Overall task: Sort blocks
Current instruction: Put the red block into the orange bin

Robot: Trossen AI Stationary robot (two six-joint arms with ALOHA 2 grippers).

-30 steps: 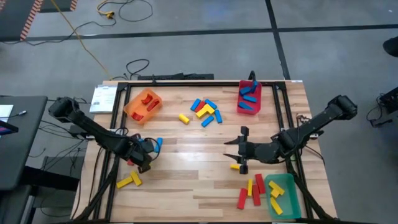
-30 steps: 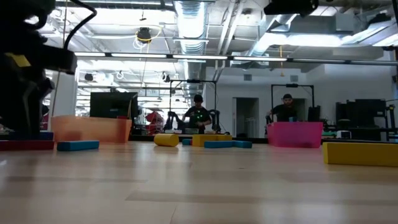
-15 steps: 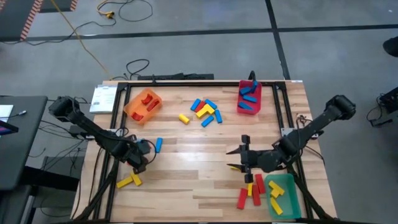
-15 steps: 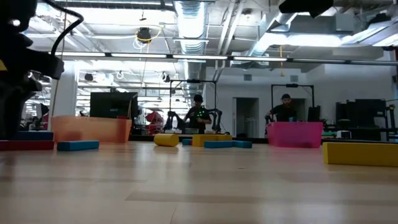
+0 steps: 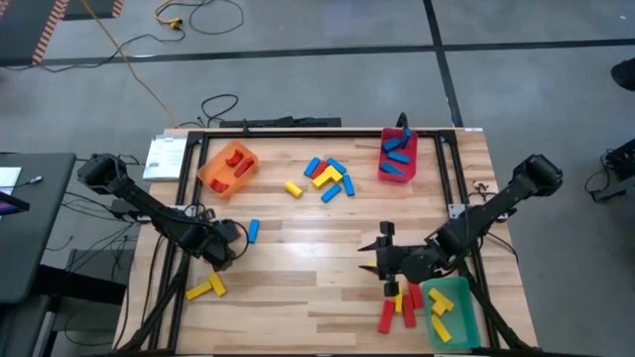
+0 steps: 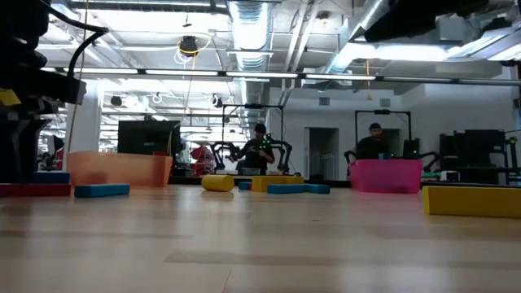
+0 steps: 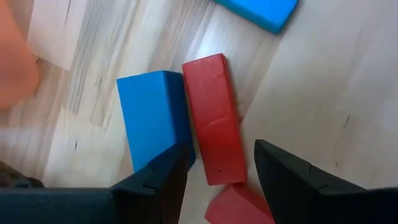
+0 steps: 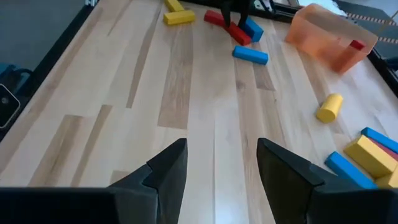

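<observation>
The small bar-shaped blocks [image 5: 325, 177] in red, blue and yellow lie in several groups on the pale wooden table [image 5: 298, 248]: one heap near the far middle, a few red and yellow ones beside the green translucent bin [image 5: 451, 309], two yellow ones at the near left. Under the left gripper [image 7: 217, 168] lies a solid red rectangular block [image 7: 211, 118], touching a solid blue block [image 7: 149, 121] along its side. The fingers stand apart, one on each side of the red block, and hold nothing yet. I judge the step is to take this red block. To do it well, the gripper should go straight down and close only on the red one, because the finger at the blue side may catch the blue neighbour. The right gripper [image 5: 382, 263] waits over the table near the green bin, also spread and empty.
</observation>
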